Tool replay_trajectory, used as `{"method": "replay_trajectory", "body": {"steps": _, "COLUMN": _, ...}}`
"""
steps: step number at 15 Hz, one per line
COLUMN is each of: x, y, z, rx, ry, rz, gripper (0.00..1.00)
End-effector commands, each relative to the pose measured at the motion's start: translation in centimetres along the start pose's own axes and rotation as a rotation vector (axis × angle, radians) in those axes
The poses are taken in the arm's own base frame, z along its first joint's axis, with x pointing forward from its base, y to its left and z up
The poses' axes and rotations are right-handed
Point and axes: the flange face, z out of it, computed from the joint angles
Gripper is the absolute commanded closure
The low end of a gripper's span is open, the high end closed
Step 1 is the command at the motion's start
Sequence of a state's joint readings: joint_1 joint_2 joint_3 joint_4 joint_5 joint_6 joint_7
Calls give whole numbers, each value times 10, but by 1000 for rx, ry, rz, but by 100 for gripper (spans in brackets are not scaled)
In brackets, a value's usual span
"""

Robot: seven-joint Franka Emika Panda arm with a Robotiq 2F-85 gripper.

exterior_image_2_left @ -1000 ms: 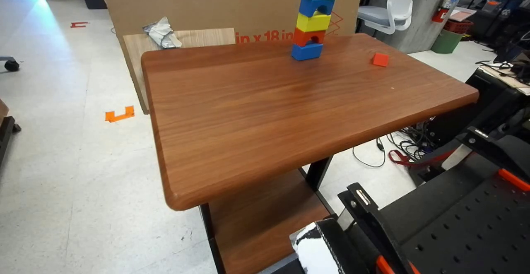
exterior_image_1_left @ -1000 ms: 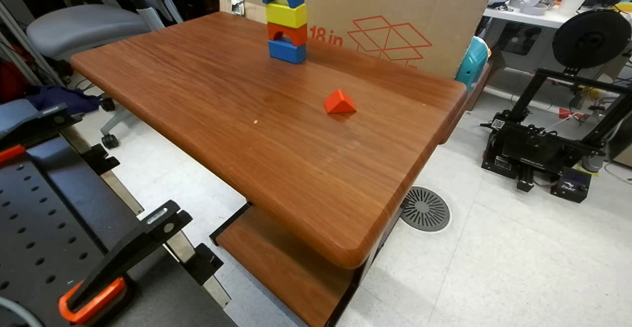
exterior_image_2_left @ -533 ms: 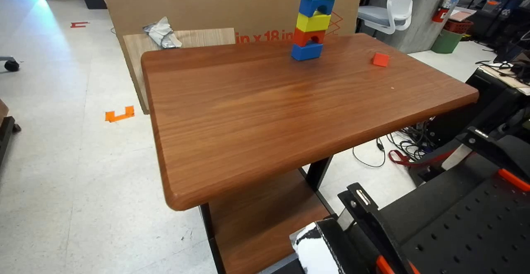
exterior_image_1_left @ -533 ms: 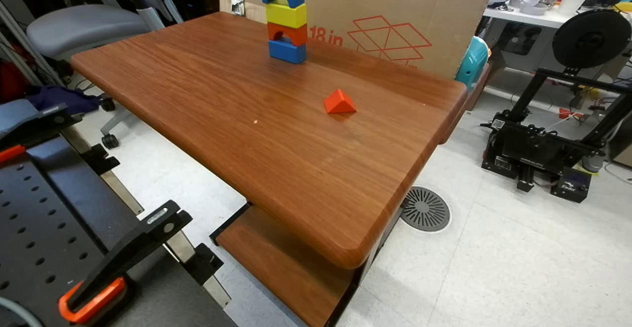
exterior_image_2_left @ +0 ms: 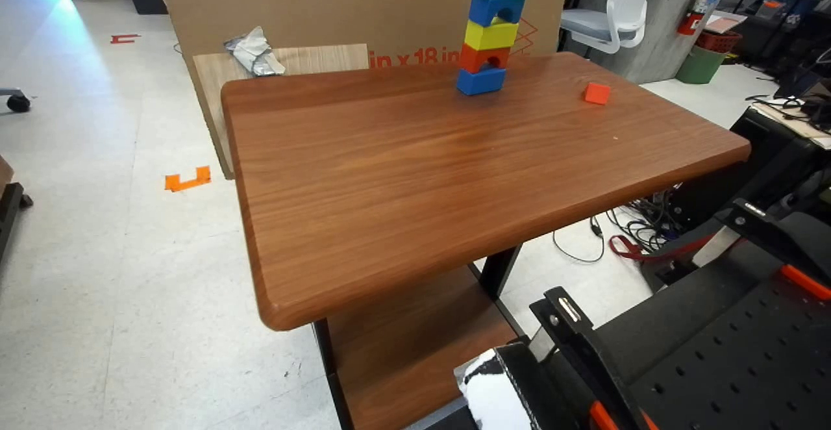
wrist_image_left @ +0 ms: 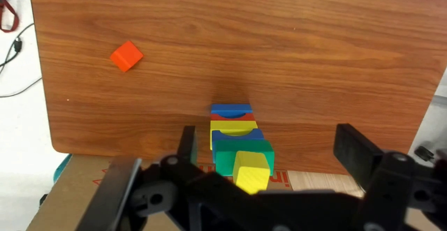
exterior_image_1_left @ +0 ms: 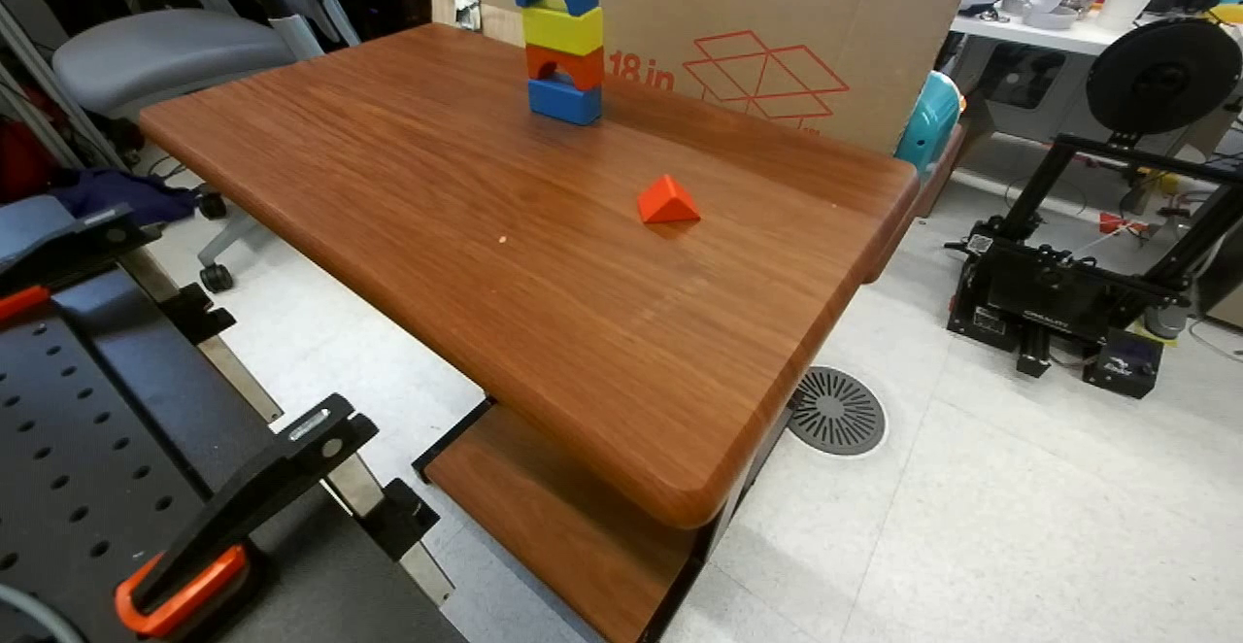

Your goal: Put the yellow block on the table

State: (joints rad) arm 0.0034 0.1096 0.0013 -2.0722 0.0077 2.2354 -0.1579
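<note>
At the left of the wrist view, near the left edge of the surface (wrist_image_left: 314, 32), lies the red piece (wrist_image_left: 126, 56), off on its own. Next comes one finger (wrist_image_left: 188, 142) of mine, then the stack (wrist_image_left: 237, 145), close to the edge that runs along the cardboard box (wrist_image_left: 63, 206). The yellow block (wrist_image_left: 253, 173) stands at its very top, on the green block (wrist_image_left: 225, 156). Farther right, toward the right edge, is my other finger (wrist_image_left: 355, 150), with a gap on both sides of the block, so my hand (wrist_image_left: 267, 136) is released and holds nothing.

I judge this step to be the pick. The yellow block seems nearer the finger on the left, so I should centre over it first; a lopsided touch could topple everything beneath. I cannot tell how high my fingertips sit, so I should go down slowly and let the pads meet the yellow block alone, not the green one. Then a gentle, even squeeze, a straight lift, and only after that a sideways move toward the right edge, to set it flat on the surface, well inside the corners.
</note>
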Motion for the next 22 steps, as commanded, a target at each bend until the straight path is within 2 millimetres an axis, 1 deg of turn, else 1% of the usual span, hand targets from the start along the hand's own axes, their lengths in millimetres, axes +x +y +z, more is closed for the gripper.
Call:
{"method": "replay_trajectory", "body": {"steps": 1, "x": 24, "y": 8, "z": 14, "rx": 14, "ry": 11, "rz": 28, "gripper": 0}}
{"method": "replay_trajectory", "body": {"steps": 5, "x": 38, "y": 8, "z": 28, "rx": 3, "ry": -5, "rz": 35, "gripper": 0}}
{"method": "replay_trajectory", "body": {"steps": 13, "x": 64, "y": 11, "z": 43, "rx": 9, "ry": -2, "rz": 58, "gripper": 0}}
{"method": "replay_trajectory", "body": {"steps": 19, "x": 79, "y": 6, "z": 57, "rx": 5, "ry": -12, "rz": 60, "gripper": 0}}
{"method": "replay_trajectory", "body": {"steps": 20, "x": 80, "y": 4, "z": 58, "rx": 4, "ry": -13, "rz": 55, "gripper": 25}}
{"method": "replay_trajectory", "body": {"steps": 21, "x": 81, "y": 3, "z": 58, "rx": 2, "ry": -12, "rz": 50, "gripper": 28}}
{"method": "replay_trajectory", "body": {"steps": 22, "x": 82, "y": 1, "z": 58, "rx": -1, "ry": -10, "rz": 47, "gripper": 34}}
